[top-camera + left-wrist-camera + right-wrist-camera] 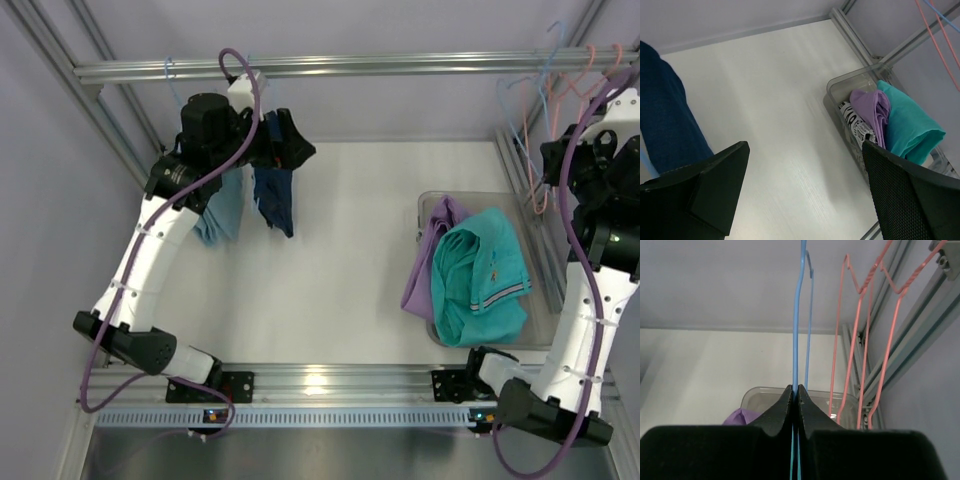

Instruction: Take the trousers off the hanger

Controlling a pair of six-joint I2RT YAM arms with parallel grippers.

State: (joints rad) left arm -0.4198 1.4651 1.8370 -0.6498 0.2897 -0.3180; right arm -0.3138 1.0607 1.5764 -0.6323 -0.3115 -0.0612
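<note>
At 3 o'clock a clear bin (480,197) is holding a teal polo shirt (480,275), purple garment (425,265) and printed cloth (856,125). At 11 o'clock the left gripper (804,150) is gaping empty beside the hanging navy trousers (275,185); at 2 o'clock the right gripper (796,390) is pinching a light-blue hanger (796,330) beside the pink hangers (839,350).

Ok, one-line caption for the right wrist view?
Right gripper shut on a light-blue wire hanger, pink wire hangers hanging beside it, clear bin below.
</note>
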